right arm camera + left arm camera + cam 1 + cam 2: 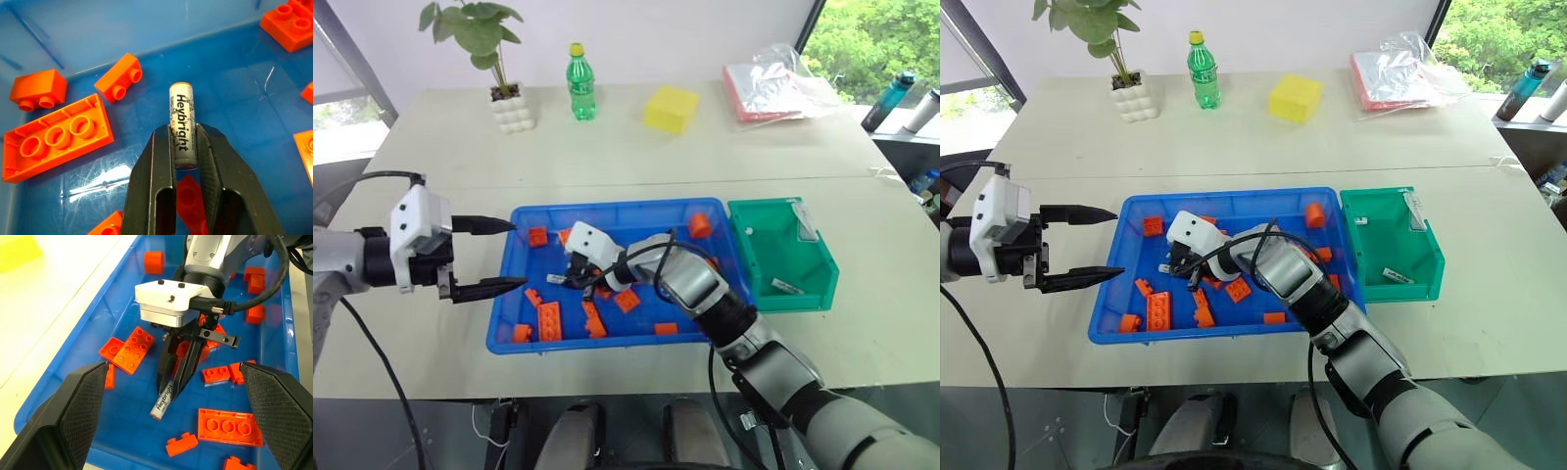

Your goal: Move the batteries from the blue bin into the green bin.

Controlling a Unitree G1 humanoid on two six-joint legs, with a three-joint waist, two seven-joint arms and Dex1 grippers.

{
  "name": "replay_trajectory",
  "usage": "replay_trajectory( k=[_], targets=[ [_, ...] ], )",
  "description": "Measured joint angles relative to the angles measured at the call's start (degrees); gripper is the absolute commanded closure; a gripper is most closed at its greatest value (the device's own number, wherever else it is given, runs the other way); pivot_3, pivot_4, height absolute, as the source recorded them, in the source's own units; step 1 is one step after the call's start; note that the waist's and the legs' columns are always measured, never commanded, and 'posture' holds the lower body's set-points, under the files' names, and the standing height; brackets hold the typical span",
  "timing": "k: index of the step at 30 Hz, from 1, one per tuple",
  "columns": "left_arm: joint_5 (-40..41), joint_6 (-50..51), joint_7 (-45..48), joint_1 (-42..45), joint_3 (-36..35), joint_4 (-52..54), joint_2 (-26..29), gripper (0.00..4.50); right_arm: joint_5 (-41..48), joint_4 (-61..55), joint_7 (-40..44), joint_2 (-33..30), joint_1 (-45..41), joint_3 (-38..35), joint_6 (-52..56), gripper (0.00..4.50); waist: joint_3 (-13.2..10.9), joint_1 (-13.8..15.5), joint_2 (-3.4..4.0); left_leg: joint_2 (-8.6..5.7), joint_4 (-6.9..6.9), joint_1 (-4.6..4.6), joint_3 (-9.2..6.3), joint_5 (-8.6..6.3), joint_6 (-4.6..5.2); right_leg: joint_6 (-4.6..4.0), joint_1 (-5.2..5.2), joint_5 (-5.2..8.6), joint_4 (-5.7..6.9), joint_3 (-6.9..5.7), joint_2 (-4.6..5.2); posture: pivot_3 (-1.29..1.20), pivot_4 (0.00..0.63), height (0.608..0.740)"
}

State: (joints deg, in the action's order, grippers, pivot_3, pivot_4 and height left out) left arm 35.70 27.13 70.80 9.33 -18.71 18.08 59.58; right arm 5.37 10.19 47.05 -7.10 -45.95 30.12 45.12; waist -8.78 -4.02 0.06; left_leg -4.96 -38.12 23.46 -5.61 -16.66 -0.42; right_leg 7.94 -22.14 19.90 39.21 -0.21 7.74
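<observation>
The blue bin (pixel 607 208) lies in the middle of the table, strewn with orange bricks (pixel 549 320). My right gripper (pixel 183 129) reaches down into it, shut on a white battery (pixel 182 122) printed "Heybright". The battery's far end sticks out past the fingertips, just over the bin floor. The left wrist view shows the same battery (pixel 162 403) between the black fingers (pixel 188 363). My left gripper (pixel 517 254) hangs open at the bin's left rim, holding nothing. To the right, touching the blue bin, stands the green bin (pixel 783 294), with one battery (pixel 806 223) inside.
At the back of the table stand a potted plant (pixel 505 103), a green bottle (pixel 580 83), a yellow block (pixel 671 108) and a plastic bag (pixel 773 83). Two bottles (pixel 889 101) stand beyond the table's right edge.
</observation>
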Motion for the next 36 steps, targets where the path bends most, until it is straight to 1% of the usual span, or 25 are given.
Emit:
replay_trajectory(
  k=[3, 5, 9, 10, 12, 13, 15, 18, 21, 23, 25, 28, 29, 32, 34, 36],
  targets=[
    [0.5, 0.6, -0.1, 0.2, 0.1, 0.1, -0.5, 0.00, 2.7, -4.7, 0.2, -2.6, 0.0, -4.3, 5.0, 4.41, 0.0, 0.2, 0.02, -0.08, -0.03, 0.03, -0.17, 0.00, 0.00, 0.00, 0.06, 0.00, 0.00, 0.00, 0.03, 0.00, 0.150, 0.728],
    [1.4, 1.3, -0.7, 0.2, 0.3, 0.7, -1.9, 0.00, 6.2, -10.7, 0.6, -6.7, -0.3, -10.6, 10.3, 4.41, 0.0, 0.4, 0.03, -0.15, -0.07, 0.07, -0.34, 0.00, 0.00, 0.00, 0.12, 0.00, -0.01, 0.01, 0.04, 0.00, 0.150, 0.728],
    [1.6, 1.3, -2.2, -1.8, 2.1, 2.9, -4.8, 0.00, 12.0, -19.2, 0.6, -18.0, -1.7, -25.0, 20.0, 4.41, 0.0, 0.9, 0.03, -0.19, -0.05, 0.07, -0.49, 0.00, 0.00, 0.00, 0.35, 0.00, -0.08, 0.01, 0.03, 0.00, 0.150, 0.728],
    [1.7, 1.2, -2.7, -2.2, 2.3, 3.3, -5.8, 0.00, 13.1, -20.4, 0.5, -22.0, -1.3, -28.2, 21.9, 4.41, 0.0, 1.2, 0.03, -0.21, -0.03, 0.07, -0.49, 0.00, 0.00, 0.00, 0.49, 0.00, -0.10, 0.02, 0.04, 0.00, 0.150, 0.728],
    [1.8, 1.1, -3.8, -2.3, 2.5, 3.5, -7.1, 0.00, 13.7, -21.3, 0.2, -27.8, 0.5, -32.5, 23.8, 4.41, 0.0, 1.5, 0.03, -0.20, -0.02, 0.07, -0.49, 0.00, 0.00, 0.00, 0.54, 0.00, -0.14, 0.02, 0.04, 0.00, 0.150, 0.728],
    [1.8, 1.1, -4.2, -2.4, 2.5, 3.5, -7.5, 0.00, 13.8, -21.4, 0.1, -29.7, 1.6, -34.0, 24.5, 4.41, 0.0, 1.5, 0.03, -0.20, -0.02, 0.07, -0.48, 0.00, 0.01, 0.00, 0.57, 0.00, -0.17, 0.02, 0.04, 0.00, 0.150, 0.728],
    [2.0, 0.7, -5.2, -1.5, 3.4, 3.8, -9.3, 0.00, 15.1, -22.9, 0.6, -37.2, 8.4, -38.7, 26.3, 4.41, 0.0, 1.9, 0.03, -0.21, -0.01, 0.07, -0.48, 0.00, 0.01, -0.01, 0.66, 0.00, -0.26, 0.02, 0.05, 0.00, 0.150, 0.728],
    [1.9, 0.6, -5.4, 0.2, 5.1, 2.5, -10.7, 0.00, 15.7, -24.7, 0.3, -43.0, 16.5, -45.4, 28.4, 4.41, 0.0, 2.2, 0.03, -0.20, -0.03, 0.07, -0.44, 0.00, 0.02, 0.00, 0.76, 0.00, -0.35, 0.02, 0.04, 0.00, 0.150, 0.728],
    [1.2, -0.4, -5.0, 3.4, 6.8, 0.4, -10.9, 0.00, 16.6, -28.9, -0.4, -44.5, 22.4, -48.9, 28.9, 4.41, 0.0, 1.6, 0.04, -0.07, 0.02, 0.05, -0.29, 0.04, -0.02, 0.00, 0.92, 0.01, -0.96, 0.01, -0.06, 0.00, 0.150, 0.728],
    [0.9, -0.9, -4.6, 5.1, 7.5, -0.9, -11.0, 0.00, 17.4, -30.3, -1.3, -44.6, 25.1, -50.4, 29.4, 4.41, 0.0, 1.4, 0.04, -0.06, 0.02, 0.03, -0.26, 0.04, -0.02, 0.01, 0.92, 0.01, -0.97, 0.01, -0.06, 0.00, 0.150, 0.728],
    [0.5, -1.4, -4.4, 5.9, 8.3, -2.0, -11.1, 0.00, 17.7, -30.4, -2.5, -44.5, 26.7, -51.7, 29.4, 3.35, 0.0, 1.5, 0.05, -0.07, 0.02, 0.03, -0.26, 0.04, -0.02, 0.01, 0.90, 0.01, -0.97, 0.01, -0.06, 0.00, 0.150, 0.728],
    [0.0, -1.7, -4.0, 6.1, 8.8, -2.8, -11.1, 0.00, 18.0, -30.4, -3.8, -44.6, 27.5, -52.1, 28.7, 1.97, 0.0, 1.6, 0.05, -0.08, -0.01, 0.03, -0.28, 0.04, -0.02, 0.01, 0.92, 0.01, -0.97, 0.01, -0.05, 0.00, 0.150, 0.728],
    [-0.1, -1.7, -3.7, 6.1, 8.8, -2.9, -11.2, 0.00, 18.0, -30.4, -4.1, -44.6, 27.5, -52.1, 27.9, 1.44, 0.0, 1.7, 0.05, -0.09, 0.00, 0.03, -0.28, 0.04, -0.02, 0.01, 0.93, 0.01, -0.99, 0.01, -0.04, 0.00, 0.150, 0.728],
    [0.0, -1.7, -3.5, 5.9, 8.8, -2.6, -11.4, 0.00, 18.5, -29.9, -4.2, -45.2, 24.7, -50.4, 25.4, 1.44, 0.0, 1.6, 0.06, -0.09, -0.01, 0.03, -0.28, 0.04, -0.02, 0.01, 0.92, 0.01, -1.02, 0.01, -0.04, 0.00, 0.150, 0.728],
    [0.0, -1.7, -3.5, 5.7, 9.1, -1.8, -11.7, 0.00, 19.9, -29.9, -3.3, -45.2, 19.2, -48.2, 23.7, 1.44, -0.1, 1.4, 0.08, -0.06, 0.02, 0.03, -0.24, 0.04, -0.02, 0.01, 0.90, 0.01, -1.07, 0.02, -0.05, 0.00, 0.150, 0.728],
    [0.0, -1.7, -3.5, 5.2, 9.3, -0.6, -11.9, 0.00, 21.5, -30.3, -2.2, -44.2, 12.4, -44.2, 22.2, 1.44, -0.1, 1.3, 0.08, 0.01, 0.04, 0.02, -0.25, 0.04, -0.03, 0.01, 0.88, 0.01, -1.06, 0.01, -0.10, 0.00, 0.150, 0.728]
  ],
)
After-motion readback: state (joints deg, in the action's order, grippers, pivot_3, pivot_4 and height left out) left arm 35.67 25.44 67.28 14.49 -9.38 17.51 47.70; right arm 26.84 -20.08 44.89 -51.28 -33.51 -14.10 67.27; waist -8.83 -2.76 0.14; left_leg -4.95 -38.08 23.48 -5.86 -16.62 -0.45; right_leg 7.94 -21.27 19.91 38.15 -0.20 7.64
